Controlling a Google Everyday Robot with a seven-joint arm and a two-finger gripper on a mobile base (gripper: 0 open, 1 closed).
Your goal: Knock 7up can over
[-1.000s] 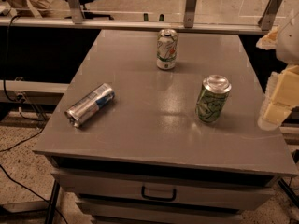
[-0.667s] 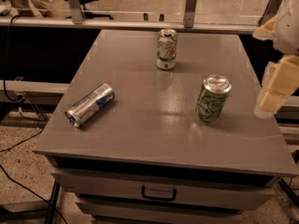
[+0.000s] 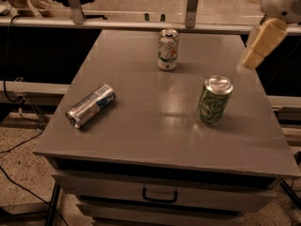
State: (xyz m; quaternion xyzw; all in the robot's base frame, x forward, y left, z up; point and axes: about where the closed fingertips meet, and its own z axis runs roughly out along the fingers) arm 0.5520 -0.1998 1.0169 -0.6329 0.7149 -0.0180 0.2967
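Observation:
The 7up can stands upright near the far edge of the grey table, pale with green lettering and a small red spot. My gripper hangs at the upper right, above the table's right side, well to the right of the 7up can and apart from it. It shows as a cream-coloured finger below a white wrist.
A darker green can stands upright at the right middle of the table, below my gripper. A silver-and-blue can lies on its side at the left. A drawer handle is at the table's front. A glass-and-metal railing runs behind.
My gripper has risen and moved a little toward the far side of the table. The three cans have not moved.

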